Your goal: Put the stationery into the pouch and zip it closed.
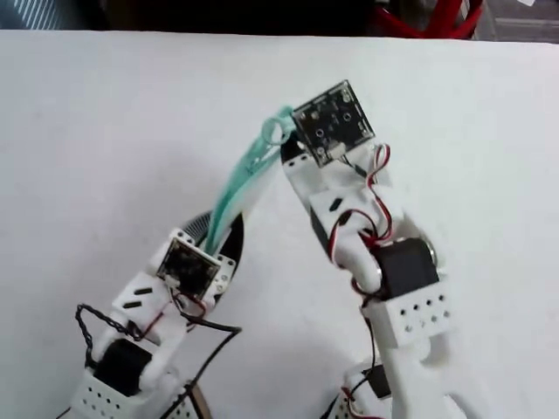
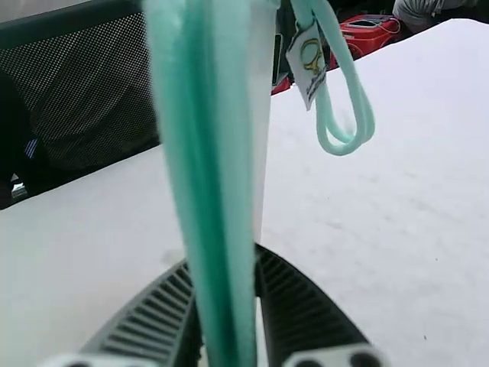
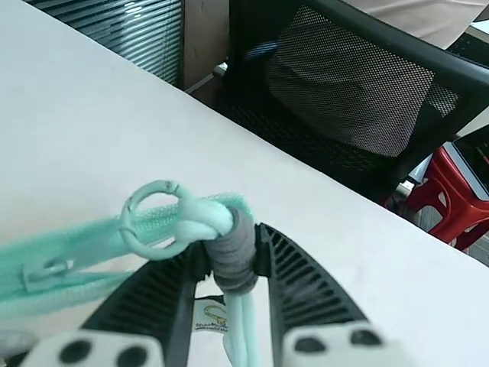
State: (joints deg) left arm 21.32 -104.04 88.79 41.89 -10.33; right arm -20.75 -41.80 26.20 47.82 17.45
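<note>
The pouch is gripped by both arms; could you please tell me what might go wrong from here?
1. The left gripper holds the pouch's end deep between its fingers; if the arms pull apart, it may still slip free.
2. The right gripper clamps the end beside the ring, so a hard tug could strain it.
3. The cord loop hangs loose and might snag.

Mint-green pouch (image 1: 234, 186), white table (image 1: 105, 131), black mesh chair (image 3: 359, 99), red stool (image 3: 452, 200)
</note>
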